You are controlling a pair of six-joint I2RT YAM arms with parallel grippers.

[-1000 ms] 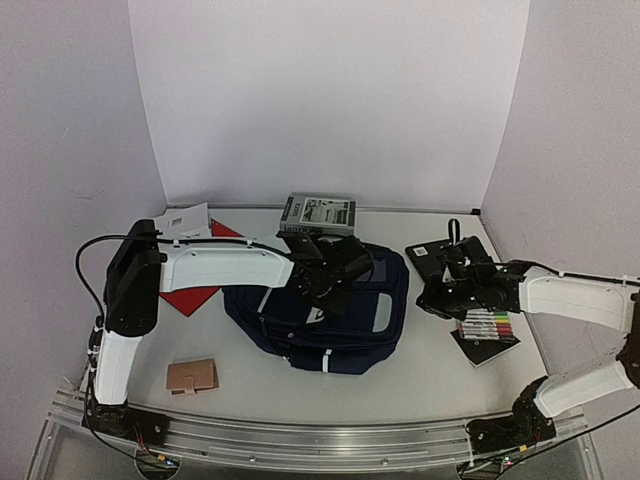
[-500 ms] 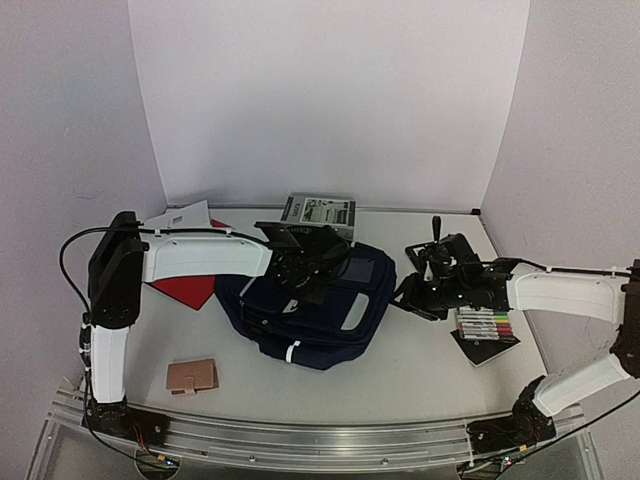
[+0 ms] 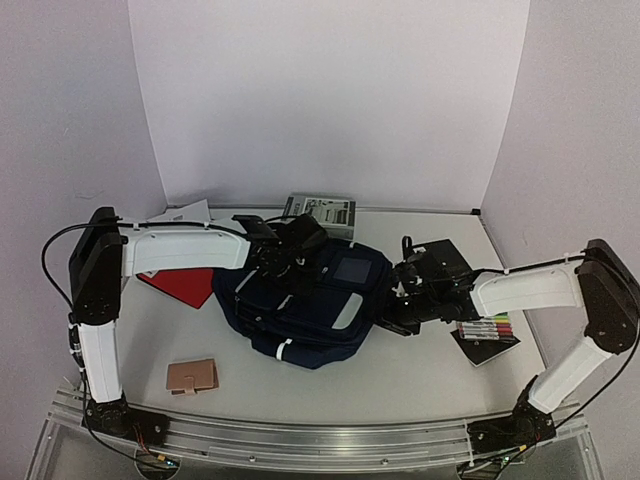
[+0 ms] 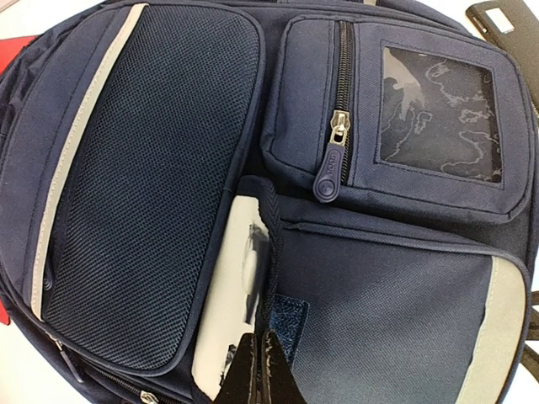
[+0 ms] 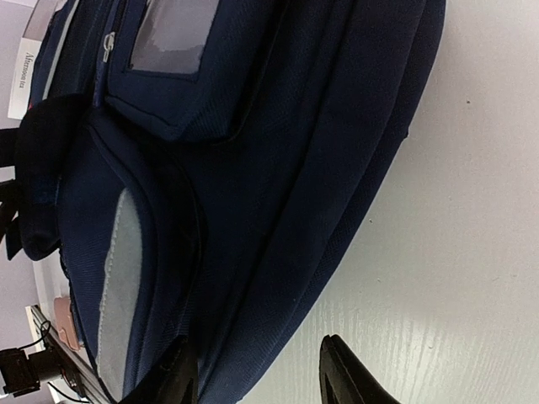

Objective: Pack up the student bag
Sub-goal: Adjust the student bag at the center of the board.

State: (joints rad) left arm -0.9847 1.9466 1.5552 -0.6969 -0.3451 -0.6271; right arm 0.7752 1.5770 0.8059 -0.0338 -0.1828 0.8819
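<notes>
Top view: backpack [image 3: 318, 305] lies flat mid-tabletop [image 3: 420, 385], left edge against the red folder [image 3: 180, 288]. Marker pack [image 3: 487, 328] sits just beside the right arm.

Left wrist: left claw [image 4: 259, 370] pinched almost shut on the backpack's front strap [image 4: 271, 269], nothing else held. Thin grip, so it may slip off, or pull up only the flap.

Right wrist: right claw [image 5: 261, 380] wide open and empty, one finger against the backpack's side, the other over bare tabletop. Closing here could catch only loose fabric or shove the backpack onto the folder. The arm could sweep the markers.
</notes>
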